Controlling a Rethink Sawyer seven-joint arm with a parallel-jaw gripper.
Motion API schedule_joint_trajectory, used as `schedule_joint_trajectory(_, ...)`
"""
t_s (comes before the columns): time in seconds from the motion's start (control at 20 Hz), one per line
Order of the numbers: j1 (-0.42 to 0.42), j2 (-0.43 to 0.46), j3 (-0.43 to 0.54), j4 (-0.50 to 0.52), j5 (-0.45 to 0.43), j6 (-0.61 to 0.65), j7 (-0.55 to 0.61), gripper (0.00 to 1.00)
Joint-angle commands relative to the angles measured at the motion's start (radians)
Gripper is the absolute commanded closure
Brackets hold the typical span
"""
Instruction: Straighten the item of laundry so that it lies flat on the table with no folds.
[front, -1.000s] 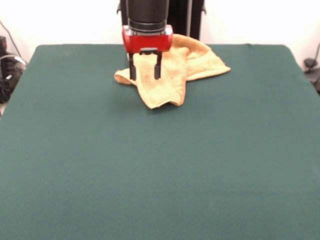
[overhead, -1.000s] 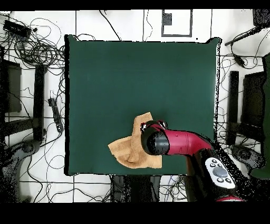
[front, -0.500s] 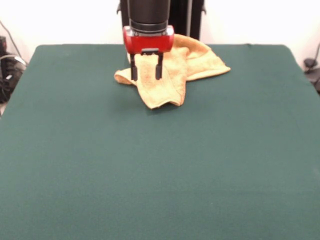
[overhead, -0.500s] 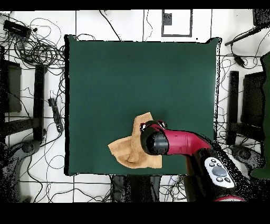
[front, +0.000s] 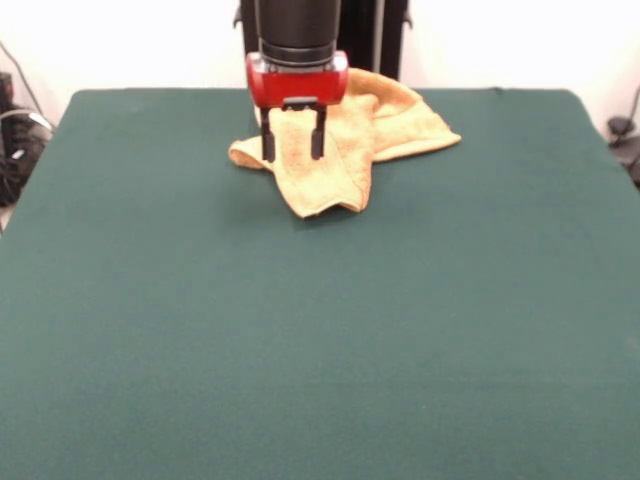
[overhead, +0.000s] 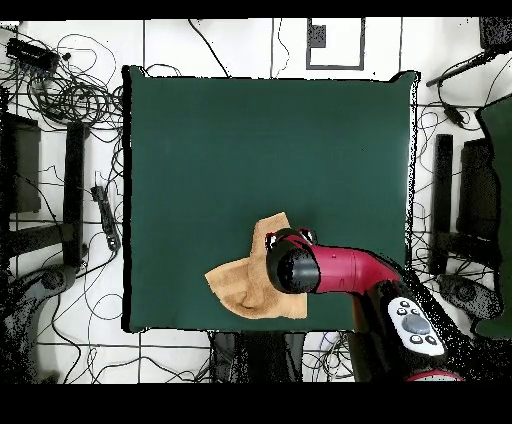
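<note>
**Crumpled towel near the table's edge**

The yellow-orange terry towel (front: 350, 140) lies bunched and folded over itself on the dark green table (front: 320, 330), close to one long edge. One folded flap points toward the table's middle; another spreads sideways. It is not flat.

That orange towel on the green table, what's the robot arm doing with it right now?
The red and black robot arm has its gripper down over a crumpled yellow-orange terry-cloth towel, which lies bunched near the robot's edge of the dark green cloth-covered table. The two dark fingers stand apart, open, just over the towel's left part in the front view. The towel is not flat: it is folded over itself, with one flap pointing toward the table's middle. Nothing is gripped yet.
</note>
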Motion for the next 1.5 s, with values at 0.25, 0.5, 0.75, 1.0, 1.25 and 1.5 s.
schedule_joint_trajectory(0.25,0.016,0.049,0.014,-0.017,0.016,0.077,0.107,0.0)
schedule_joint_trajectory(0.5,0.015,0.14,0.017,-0.014,-0.01,-0.002,0.116,0.0)
schedule_joint_trajectory(0.75,0.016,0.232,0.02,-0.025,-0.021,-0.082,0.134,0.0)
schedule_joint_trajectory(1.0,0.029,0.274,0.006,-0.034,-0.02,-0.126,0.15,0.0)
schedule_joint_trajectory(1.25,0.046,0.3,-0.012,-0.047,-0.016,-0.167,0.157,0.0)
schedule_joint_trajectory(1.5,0.058,0.312,-0.025,-0.058,-0.008,-0.188,0.162,0.0)
